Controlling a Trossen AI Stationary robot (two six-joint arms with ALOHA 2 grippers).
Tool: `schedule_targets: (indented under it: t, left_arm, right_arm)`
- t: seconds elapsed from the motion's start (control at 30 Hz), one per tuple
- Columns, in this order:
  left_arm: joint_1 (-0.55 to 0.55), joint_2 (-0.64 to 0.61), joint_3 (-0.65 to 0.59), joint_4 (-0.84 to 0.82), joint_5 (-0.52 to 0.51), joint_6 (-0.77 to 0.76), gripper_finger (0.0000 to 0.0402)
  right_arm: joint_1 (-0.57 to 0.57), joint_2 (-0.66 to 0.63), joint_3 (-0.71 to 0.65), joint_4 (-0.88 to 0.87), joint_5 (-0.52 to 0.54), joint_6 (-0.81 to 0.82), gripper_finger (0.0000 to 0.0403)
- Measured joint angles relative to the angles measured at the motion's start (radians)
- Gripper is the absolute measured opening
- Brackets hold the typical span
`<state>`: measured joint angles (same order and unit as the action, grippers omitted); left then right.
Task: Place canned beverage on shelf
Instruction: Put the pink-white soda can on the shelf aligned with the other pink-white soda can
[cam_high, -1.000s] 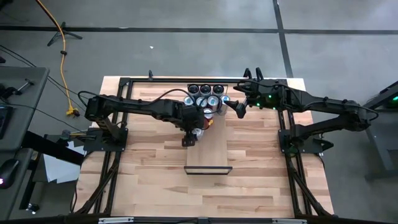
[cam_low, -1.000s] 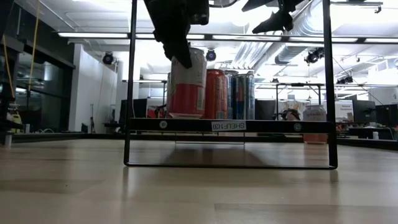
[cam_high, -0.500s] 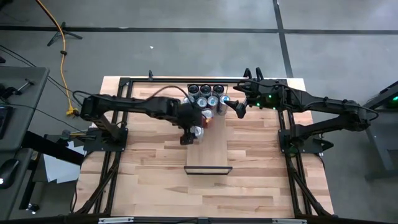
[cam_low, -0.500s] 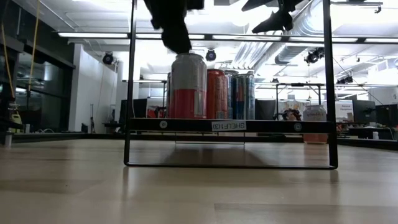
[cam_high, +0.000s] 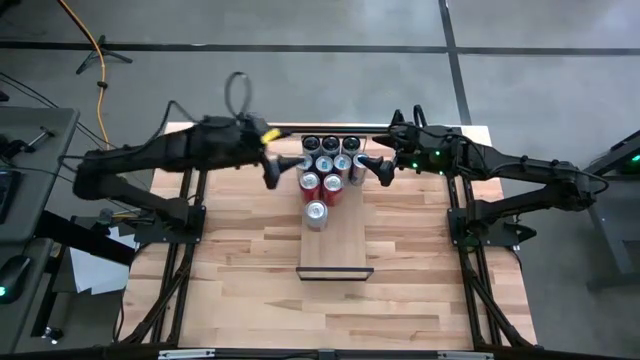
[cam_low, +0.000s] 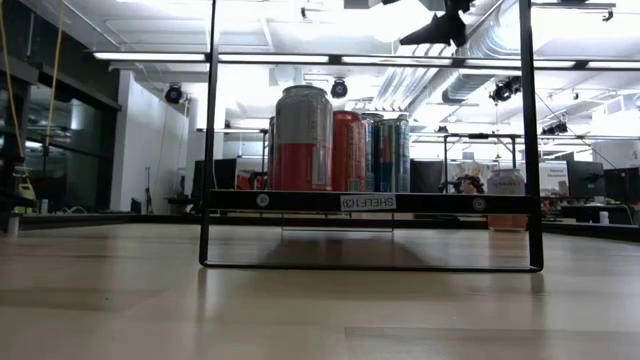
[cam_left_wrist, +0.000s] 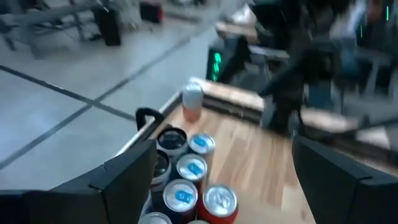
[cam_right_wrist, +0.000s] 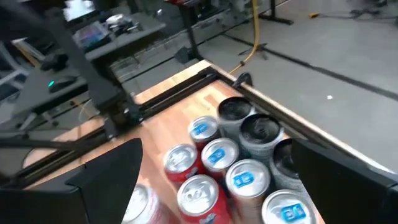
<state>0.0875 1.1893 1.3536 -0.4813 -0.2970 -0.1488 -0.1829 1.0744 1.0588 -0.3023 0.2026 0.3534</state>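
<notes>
**Can on shelf, both grippers free**

Wooden table (cam_high: 240, 270) carries the shelf (cam_high: 340, 250), a pale plank with a dark metal frame at its short ends, running from the table's far edge toward the middle. The low view shows a white label on the shelf's front bar (cam_low: 367, 202) reading "SHELF1(3)".

Left arm sits over the table's far left; the left gripper (cam_high: 272, 172) hovers just left of the can cluster, fingers spread, nothing between them. Right arm reaches in from the right; the right gripper (cam_high: 378, 168) hangs just right of the cluster, fingers wide apart, empty.

The can cluster (cam_high: 330, 158) is packed at the shelf's far end: black-topped cans at the back, blue-tabbed silver tops in the middle, red cans nearer.

The canned beverage (cam_high: 316, 214), silver over red, stands upright on the shelf, nearest of all and slightly apart from the cluster, touched by neither gripper. No brand readable on it.
</notes>
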Motion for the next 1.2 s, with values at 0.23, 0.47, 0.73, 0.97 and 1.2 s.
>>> schedule_targets:
  t: [0.23,0.47,0.73,0.97,1.2]
  left_arm:
    - [0.005,-0.202,-0.354,0.392,-0.012,-0.171,0.0326]
    - [0.005,-0.242,-0.422,0.488,-0.057,-0.215,0.0326]
    - [0.005,-0.237,-0.422,0.483,-0.056,-0.216,0.0326]
    - [0.005,-0.237,-0.422,0.48,-0.044,-0.234,0.0326]
    - [0.004,-0.237,-0.421,0.479,-0.027,-0.236,0.0326]
  right_arm:
    - [0.0,0.0,0.0,-0.005,-0.062,-0.07,0.0397]
    - [-0.001,0.0,0.008,-0.075,0.093,0.016,0.0397]
    - [-0.208,-0.001,0.066,-0.521,0.495,0.339,0.0397]
    - [-0.495,0.004,-0.112,-0.611,0.365,0.422,0.0397]
    - [-0.66,0.008,-0.208,-0.426,0.335,0.432,0.0397]
